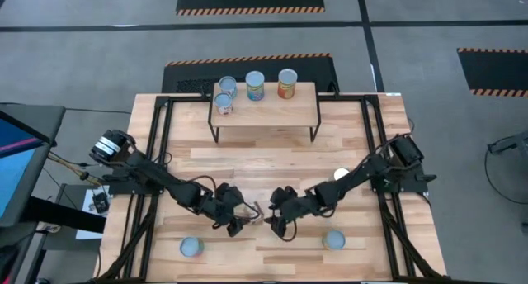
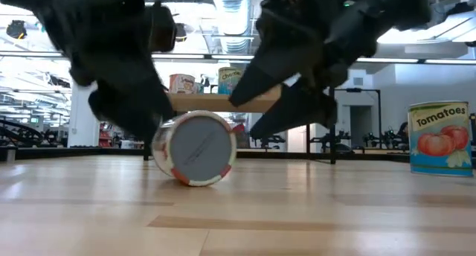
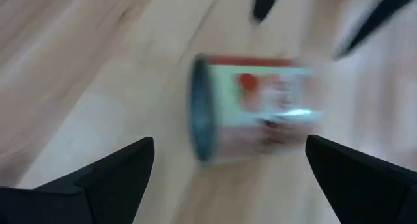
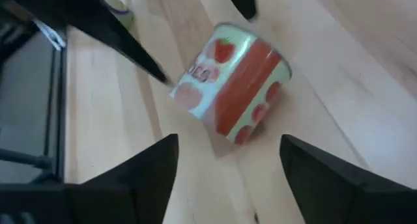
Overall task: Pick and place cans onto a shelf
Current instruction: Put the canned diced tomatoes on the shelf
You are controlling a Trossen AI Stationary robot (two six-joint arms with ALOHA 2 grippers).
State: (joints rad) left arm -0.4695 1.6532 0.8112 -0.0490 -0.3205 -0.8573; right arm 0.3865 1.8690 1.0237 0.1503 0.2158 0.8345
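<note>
A can with a red and pale-green label point(image 3: 260, 107) lies on its side on the tabletop, near the middle of the front half point(image 1: 257, 210). The low view shows one round end of it point(image 2: 197, 148). My left gripper point(image 3: 228, 152) is open, with a finger on either side of the can. My right gripper point(image 4: 228, 152) is open and faces the can from the table's right, a little short of it. The light-wood shelf point(image 1: 272, 111) stands at the far middle and carries several upright cans point(image 1: 255, 86). My left gripper: one fingertip point(image 4: 163, 75) stands right at the lying can's end rim point(image 4: 174, 90). I cannot tell whether it touches. The can rests on its side on the table.
An upright can point(image 1: 191, 248) stands near the front left, and another point(image 1: 334, 239) near the front right, which the low view shows with a tomato label point(image 2: 439, 137). A third can point(image 1: 341, 175) is partly hidden by my right arm. Black rails run along both table sides.
</note>
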